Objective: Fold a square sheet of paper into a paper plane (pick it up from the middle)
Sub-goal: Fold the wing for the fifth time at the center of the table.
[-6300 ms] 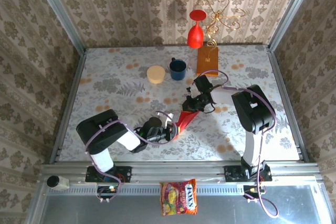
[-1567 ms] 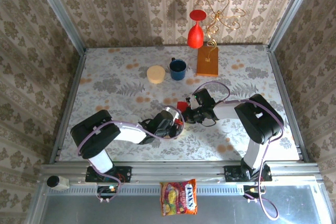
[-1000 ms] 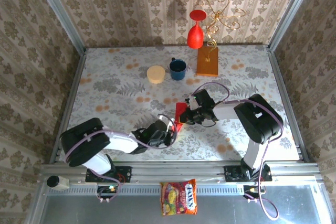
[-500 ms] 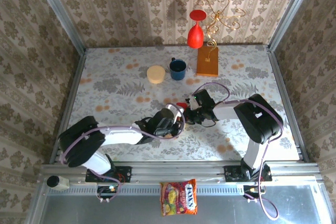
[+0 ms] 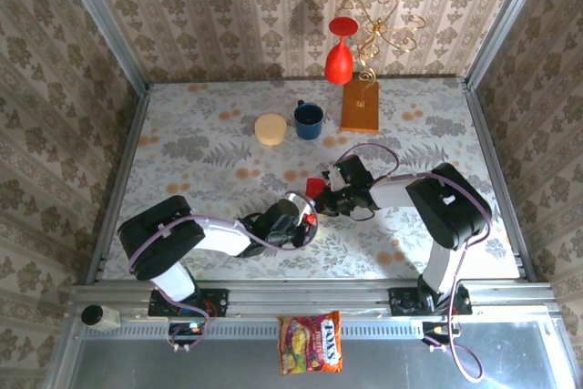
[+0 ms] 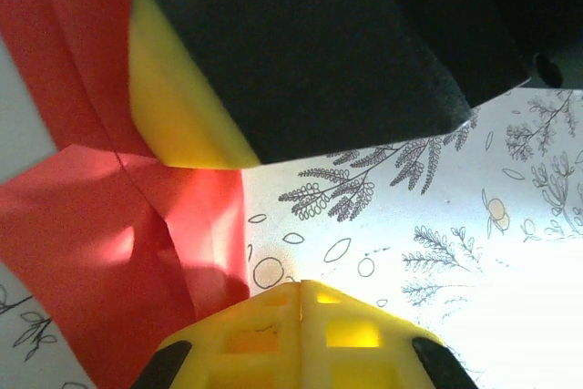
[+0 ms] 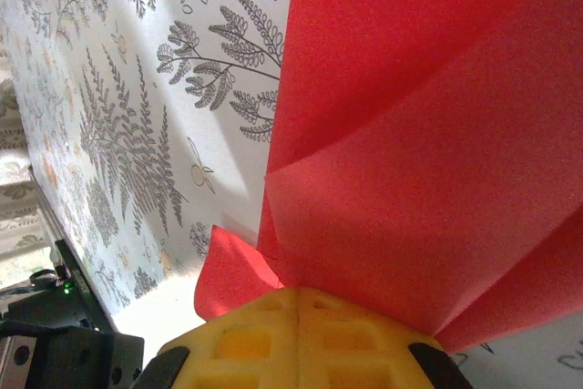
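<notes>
**Both grippers closed at the creased red sheet, mid-table**

The right gripper [image 7: 299, 296] has its two yellow fingers pressed together. They are clamped on the thin, bright red paper sheet [image 7: 410, 88]. The creased layers fan out from the fingertips, up and to the right in the right wrist view. One small red corner juts out just left of the fingertips.

The left gripper [image 6: 301, 291] also has its yellow fingers together, with no gap between them. In the left wrist view the red paper sheet [image 6: 100, 234] lies to the left of these fingers and reaches the left finger's tip. I cannot tell whether that edge is pinched or only touching. Just ahead of the left fingertips is the right gripper's black body, with one yellow finger [image 6: 182, 111] resting against the red paper.

From above, the left gripper [image 5: 308, 221] and right gripper [image 5: 322, 196] sit near each other. A small patch of the red paper sheet [image 5: 313, 188] shows between them, over the floral-patterned table [image 5: 200, 161].

Well beyond the fingers, toward the back wall, stand:
- a cream round disc [image 5: 271, 128]
- a dark blue mug [image 5: 308, 120]
- an orange-brown rectangular block [image 5: 360, 105]
- a red goblet-shaped vase [image 5: 340, 50]
- a gold wire ornament [image 5: 387, 29]

Behind the arm bases lies a colourful candy bag [image 5: 311, 342].
</notes>
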### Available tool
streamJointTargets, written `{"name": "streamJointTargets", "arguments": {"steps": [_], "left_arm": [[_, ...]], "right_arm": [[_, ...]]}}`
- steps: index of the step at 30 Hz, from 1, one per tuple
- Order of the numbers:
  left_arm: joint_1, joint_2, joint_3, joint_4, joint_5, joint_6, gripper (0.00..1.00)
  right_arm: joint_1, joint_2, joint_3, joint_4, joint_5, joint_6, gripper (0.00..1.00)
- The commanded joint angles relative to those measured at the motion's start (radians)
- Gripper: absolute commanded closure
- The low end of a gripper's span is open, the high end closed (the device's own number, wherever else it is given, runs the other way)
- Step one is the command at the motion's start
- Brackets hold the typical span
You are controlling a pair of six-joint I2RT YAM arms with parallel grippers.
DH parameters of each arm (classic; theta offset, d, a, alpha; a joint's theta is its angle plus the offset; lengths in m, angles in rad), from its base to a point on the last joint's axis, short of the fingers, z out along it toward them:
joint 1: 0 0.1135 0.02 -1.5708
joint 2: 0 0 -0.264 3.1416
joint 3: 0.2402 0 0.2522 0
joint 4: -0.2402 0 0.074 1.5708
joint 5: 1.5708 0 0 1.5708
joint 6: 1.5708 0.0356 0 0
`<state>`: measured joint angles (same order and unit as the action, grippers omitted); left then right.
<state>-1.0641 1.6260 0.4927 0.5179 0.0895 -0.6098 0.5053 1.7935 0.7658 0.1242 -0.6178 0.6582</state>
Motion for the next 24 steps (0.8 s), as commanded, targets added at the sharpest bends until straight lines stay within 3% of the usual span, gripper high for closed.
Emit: {"name": "streamJointTargets", "arguments": {"steps": [1,11,24], "left_arm": [[0.007,0.006,-0.058,-0.006,-0.002,-0.043,1.0],[0.004,0.018,-0.078,0.018,0.001,-0.047,1.0],[0.006,0.047,-0.072,-0.007,0.003,-0.07,1.0]], "right_arm": [[-0.029,-0.017,-0.005,-0.124,0.074,-0.022,1.0],[-0.021,-0.154,0.001,-0.137,0.066,-0.024,1.0],[0.033,-0.021,0.033,-0.096,0.12,0.016,1.0]]}}
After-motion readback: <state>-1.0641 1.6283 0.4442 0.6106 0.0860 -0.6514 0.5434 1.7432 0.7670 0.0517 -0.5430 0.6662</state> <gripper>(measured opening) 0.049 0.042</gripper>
